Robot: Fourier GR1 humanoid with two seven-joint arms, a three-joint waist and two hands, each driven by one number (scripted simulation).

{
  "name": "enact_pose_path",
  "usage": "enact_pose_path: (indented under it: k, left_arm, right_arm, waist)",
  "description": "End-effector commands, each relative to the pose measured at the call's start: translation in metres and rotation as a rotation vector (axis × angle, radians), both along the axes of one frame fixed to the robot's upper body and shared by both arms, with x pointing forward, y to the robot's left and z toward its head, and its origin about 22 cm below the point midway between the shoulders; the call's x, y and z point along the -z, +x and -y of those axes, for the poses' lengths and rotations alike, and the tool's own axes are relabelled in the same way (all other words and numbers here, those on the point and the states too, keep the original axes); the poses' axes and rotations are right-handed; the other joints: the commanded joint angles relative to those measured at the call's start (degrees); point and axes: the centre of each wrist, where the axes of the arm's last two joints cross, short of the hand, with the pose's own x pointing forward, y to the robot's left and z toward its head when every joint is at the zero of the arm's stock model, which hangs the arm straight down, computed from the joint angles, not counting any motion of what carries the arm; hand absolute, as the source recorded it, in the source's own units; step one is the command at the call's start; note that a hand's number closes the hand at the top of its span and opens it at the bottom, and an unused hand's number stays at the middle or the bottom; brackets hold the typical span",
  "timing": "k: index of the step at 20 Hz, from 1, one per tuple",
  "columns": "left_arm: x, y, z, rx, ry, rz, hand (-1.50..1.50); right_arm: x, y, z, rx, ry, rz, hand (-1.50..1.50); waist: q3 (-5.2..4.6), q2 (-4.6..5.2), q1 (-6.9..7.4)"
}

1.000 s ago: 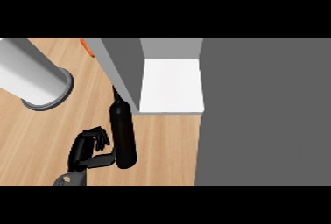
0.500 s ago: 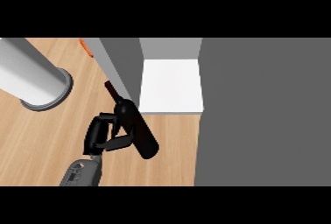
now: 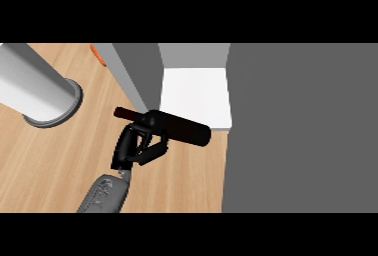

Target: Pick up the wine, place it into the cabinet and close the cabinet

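Wine (image 3: 177, 128) now tipped flatter, nearer cabinet (image 3: 193, 97)

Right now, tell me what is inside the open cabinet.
The cabinet shows only a bare white shelf. The wine bottle, held by the hand, lies across the shelf's front edge, hiding that corner. Deeper inside is out of view.

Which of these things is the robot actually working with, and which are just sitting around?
In use: wine bottle, held by the left hand; open cabinet with its white shelf.

Just there: grey cylinder on the counter; orange object at the back.
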Motion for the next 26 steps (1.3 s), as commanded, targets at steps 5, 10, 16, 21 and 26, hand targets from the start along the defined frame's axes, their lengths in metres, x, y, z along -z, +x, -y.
enact_pose_path:
  k: [5, 10, 16, 21, 26]
  left_arm:
    - [-0.051, 0.036, 0.061, 0.014, -0.016, 0.054, 1.50]
    - [-0.047, 0.051, 0.077, -0.031, -0.005, 0.022, 1.50]
    - [-0.073, 0.081, 0.103, -0.058, 0.091, -0.007, 1.50]
    - [-0.042, 0.082, 0.093, -0.089, 0.169, -0.042, 1.50]
    - [-0.034, 0.092, 0.085, -0.145, 0.187, -0.076, 1.50]
  right_arm:
    - [-0.025, -0.014, 0.015, -0.043, 0.025, 0.032, -1.50]
    - [-0.027, -0.021, 0.013, -0.010, 0.041, 0.044, -1.50]
    - [-0.017, -0.013, 0.011, -0.039, 0.047, 0.044, -1.50]
    - [-0.028, -0.020, 0.013, -0.055, 0.056, 0.053, -1.50]
    - [-0.014, -0.012, 0.022, -0.062, 0.050, 0.038, -1.50]
  waist:
    - [-0.18, 0.36, -0.87]
    - [-0.21, 0.49, -1.54]
    - [-0.18, 0.57, -1.85]
    - [-0.22, 0.79, -2.59]
    - [-0.21, 1.06, -3.24]
